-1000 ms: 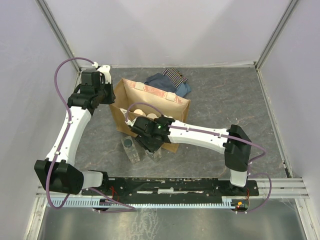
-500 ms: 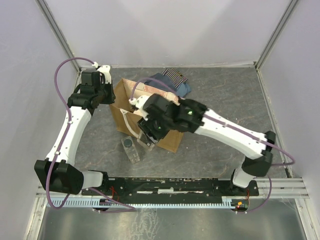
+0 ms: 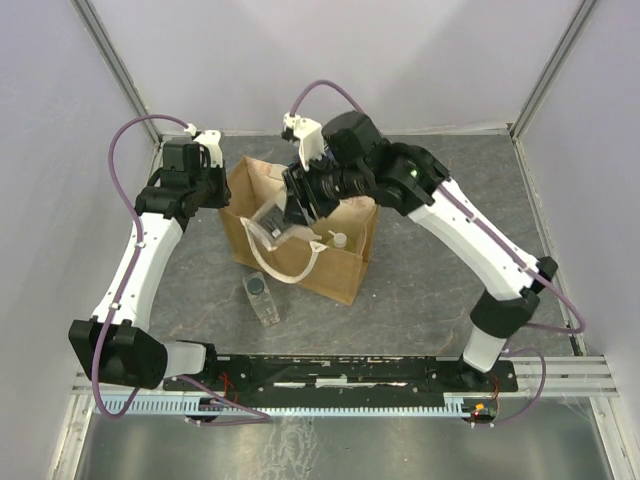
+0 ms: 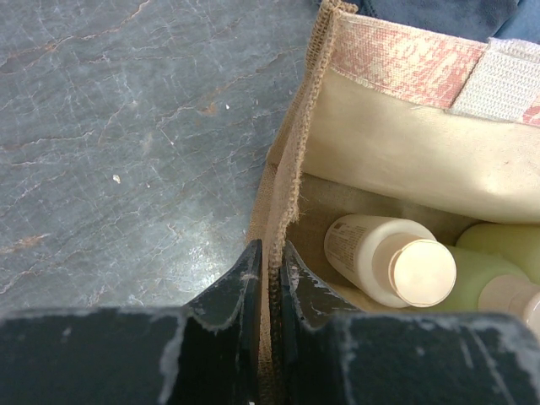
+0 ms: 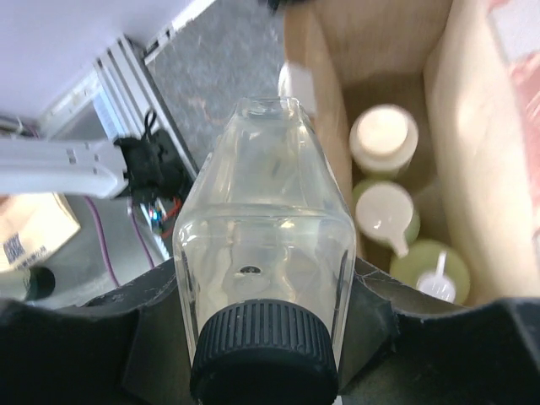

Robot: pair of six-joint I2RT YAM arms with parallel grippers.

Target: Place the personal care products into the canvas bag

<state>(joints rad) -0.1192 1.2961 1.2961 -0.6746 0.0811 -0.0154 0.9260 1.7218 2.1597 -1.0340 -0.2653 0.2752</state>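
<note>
Bottle [image 5: 263, 245] (clear, dark-capped) lies lengthwise in right hand [image 5: 263, 283], cap toward wrist.

The canvas bag [image 4: 293, 173] looks rough and woven, the clear bottle [image 5: 266, 245] glossy.

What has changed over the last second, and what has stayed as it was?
The right gripper lifted one clear dark-capped bottle from in front of the canvas bag and carried it up and back; it now holds it over the bag's opening. The other clear bottle stayed on the table, and the left gripper stayed pinched on the bag's edge.
</note>
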